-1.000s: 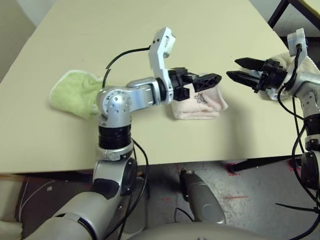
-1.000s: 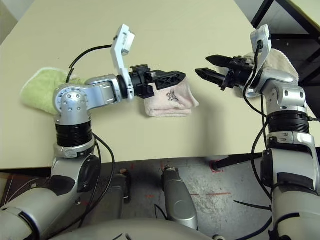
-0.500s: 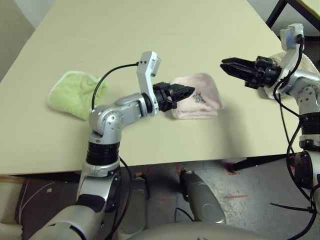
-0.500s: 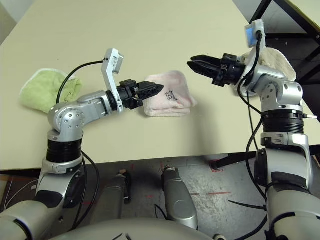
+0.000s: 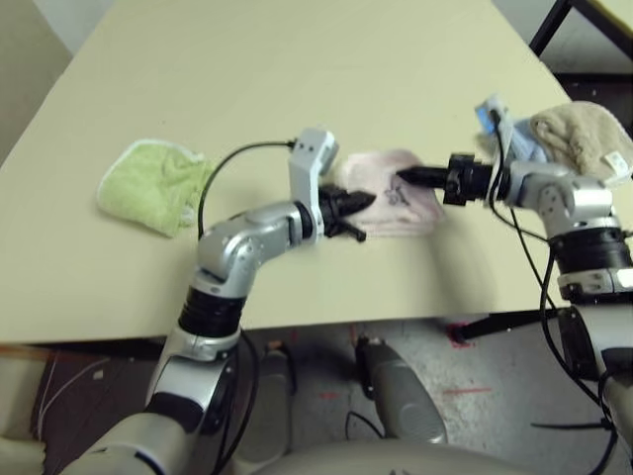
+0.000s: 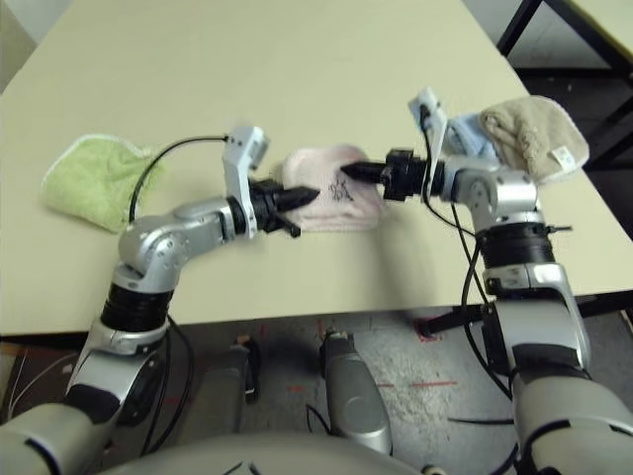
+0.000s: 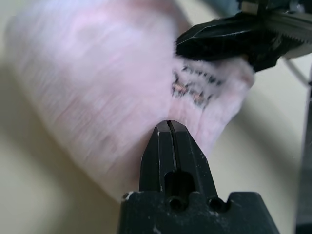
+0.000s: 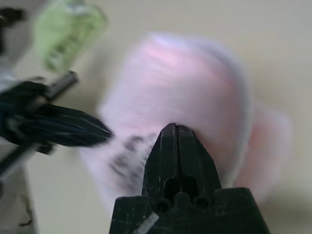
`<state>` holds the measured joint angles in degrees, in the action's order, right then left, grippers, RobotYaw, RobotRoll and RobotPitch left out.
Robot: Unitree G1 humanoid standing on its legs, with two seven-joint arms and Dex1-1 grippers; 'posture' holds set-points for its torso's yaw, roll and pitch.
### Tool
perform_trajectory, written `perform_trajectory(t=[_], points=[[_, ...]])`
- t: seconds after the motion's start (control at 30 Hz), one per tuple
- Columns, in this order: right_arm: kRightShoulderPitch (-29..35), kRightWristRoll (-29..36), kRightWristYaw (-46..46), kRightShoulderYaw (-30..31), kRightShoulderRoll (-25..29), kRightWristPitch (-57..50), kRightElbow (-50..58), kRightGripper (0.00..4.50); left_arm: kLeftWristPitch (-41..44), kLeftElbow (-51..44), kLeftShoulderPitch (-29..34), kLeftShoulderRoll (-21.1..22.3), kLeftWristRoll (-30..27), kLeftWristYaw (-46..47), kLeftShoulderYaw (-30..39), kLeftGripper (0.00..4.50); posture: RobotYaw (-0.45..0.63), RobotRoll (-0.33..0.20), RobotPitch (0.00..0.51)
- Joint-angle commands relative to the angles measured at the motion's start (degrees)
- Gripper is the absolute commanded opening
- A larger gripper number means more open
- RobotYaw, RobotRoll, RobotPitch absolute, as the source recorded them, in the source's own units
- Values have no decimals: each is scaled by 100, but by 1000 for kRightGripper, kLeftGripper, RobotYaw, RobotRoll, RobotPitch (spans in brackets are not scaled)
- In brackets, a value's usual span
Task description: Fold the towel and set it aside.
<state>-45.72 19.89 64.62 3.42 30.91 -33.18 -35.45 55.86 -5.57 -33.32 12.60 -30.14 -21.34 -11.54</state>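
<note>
- The towel [image 5: 391,193] lies bunched in a pale pink mound near the middle of the table [image 5: 297,79], with its dark embroidered logo [image 7: 192,87] on the side toward my right.
- My left gripper [image 5: 358,204] points at the towel's near-left edge — its two black fingers are pressed together, tips at the cloth. In my left wrist view the closed tips meet the pink terry just below the logo; I cannot tell if any fabric is pinched between them.
- My right gripper [image 5: 407,176] reaches in from the other side, fingers likewise together, its tip over the towel's top right by the logo. From my right wrist view the closed tips sit against the pink mound; whether cloth is caught there I cannot tell.
- The two grippers face each other across the towel, tips near but apart.
- A lime-green cloth [image 5: 150,185] lies flat well to my left of the towel.
- A beige cloth [image 6: 534,134] rests at the table's right edge behind my right arm, with a bit of light blue cloth [image 6: 467,137] just beside it.
</note>
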Motion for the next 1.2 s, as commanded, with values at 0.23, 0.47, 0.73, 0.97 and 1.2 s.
perform_trajectory(t=[0.23,0.47,0.73,0.97,1.2], points=[[75,-233,191,-81,-141,769,-497,64,3,-86,27,-32,222,-95,180,9,35,0,157],[171,349,974,-536,50,817,206,2134,995,-996,-247,-240,-610,214,1322,2102,34,0,159],[593,691,1226,-1108,641,885,831,4473,1673,-630,-360,-336,-726,744,2073,4488,25,0,154],[1090,662,1227,-1357,998,1170,1105,4473,1757,225,-363,-482,-573,885,2069,4488,-15,0,145],[1755,606,1304,-1381,1309,1487,1466,4473,1707,925,-570,-597,-514,780,1952,4488,-62,0,136]])
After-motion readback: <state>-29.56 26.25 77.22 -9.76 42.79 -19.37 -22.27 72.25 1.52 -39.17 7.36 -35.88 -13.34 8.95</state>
